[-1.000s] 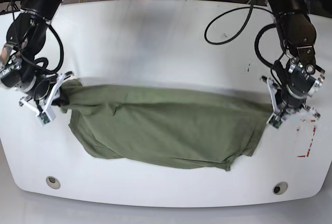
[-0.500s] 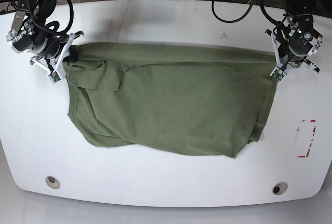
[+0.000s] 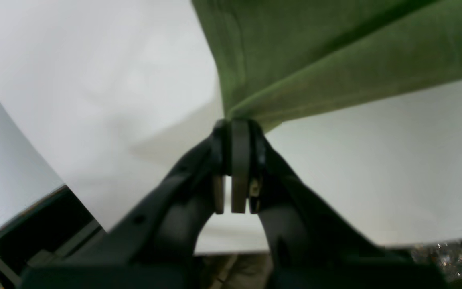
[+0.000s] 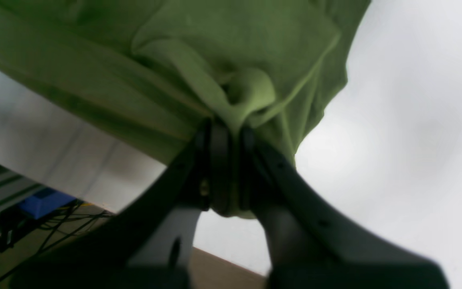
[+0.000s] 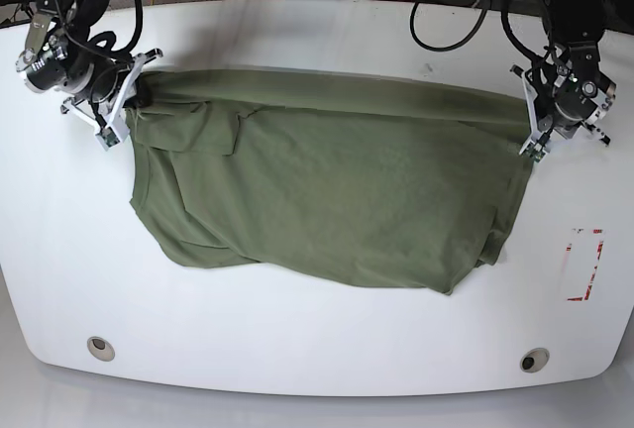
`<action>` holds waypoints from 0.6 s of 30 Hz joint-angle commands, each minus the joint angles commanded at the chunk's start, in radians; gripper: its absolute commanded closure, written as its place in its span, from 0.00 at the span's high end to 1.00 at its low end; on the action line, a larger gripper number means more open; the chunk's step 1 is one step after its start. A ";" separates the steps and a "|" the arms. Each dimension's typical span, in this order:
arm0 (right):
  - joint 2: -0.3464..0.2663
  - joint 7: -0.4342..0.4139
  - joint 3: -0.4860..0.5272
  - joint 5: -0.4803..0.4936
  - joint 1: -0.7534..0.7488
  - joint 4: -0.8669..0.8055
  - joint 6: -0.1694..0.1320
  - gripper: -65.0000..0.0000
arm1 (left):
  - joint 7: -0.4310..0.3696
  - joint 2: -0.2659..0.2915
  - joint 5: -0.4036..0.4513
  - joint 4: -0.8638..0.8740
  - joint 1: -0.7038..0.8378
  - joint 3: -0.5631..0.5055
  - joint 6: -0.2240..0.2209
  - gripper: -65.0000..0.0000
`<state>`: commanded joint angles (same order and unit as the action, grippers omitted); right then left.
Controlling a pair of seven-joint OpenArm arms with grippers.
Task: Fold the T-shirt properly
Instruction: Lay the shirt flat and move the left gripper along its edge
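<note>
Base view, starting at the near edge: two small round holes (image 5: 100, 348) sit in my white table (image 5: 317, 349) near its front corners, and a strip of red marks (image 5: 582, 265) lies at the right, well apart from the cloth. Beyond them the T-shirt (image 5: 327, 190) is spread over the middle of the table, its long axis running left to right, its near edge sagging in an uneven curve and a folded flap lying on its left part. Its far edge is pulled into a nearly straight line between my two grippers.

At the far right of the scene, my left gripper (image 5: 532, 141) pinches the shirt's far right corner; the left wrist view shows the fingers (image 3: 240, 160) pressed together with the olive fabric (image 3: 335, 60) fanning away from their tips over the white surface. At the far left, my right gripper (image 5: 127, 109) clamps the far left corner; the right wrist view shows a bunched knot of fabric (image 4: 251, 94) squeezed between the closed fingers (image 4: 219, 168), the rest of the shirt spreading away above. Past the table's far rim, cables (image 5: 456, 12) trail over the floor.
</note>
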<state>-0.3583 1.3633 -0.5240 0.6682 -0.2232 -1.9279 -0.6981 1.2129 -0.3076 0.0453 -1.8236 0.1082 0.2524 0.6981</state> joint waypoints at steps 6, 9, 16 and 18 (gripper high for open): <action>0.000 0.000 0.003 0.000 0.052 0.044 0.000 0.00 | 0.000 0.002 0.000 0.052 -0.092 -0.066 0.000 0.00; 0.000 0.000 0.003 0.000 0.057 0.048 0.000 0.00 | 0.000 0.002 0.002 0.061 -0.117 -0.074 0.000 0.00; 0.032 0.000 0.006 -0.069 0.087 0.048 0.000 0.00 | -0.002 0.003 0.000 0.150 -0.210 -0.106 0.000 0.00; 0.044 0.000 0.006 -0.098 0.089 0.048 0.000 0.00 | -0.003 0.002 0.000 0.180 -0.233 -0.112 0.000 0.00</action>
<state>-0.3138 1.3633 -0.5178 0.5700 -0.1343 -1.8804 -0.6981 1.2098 -0.3061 0.0453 -1.6441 -0.1250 0.1404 0.6981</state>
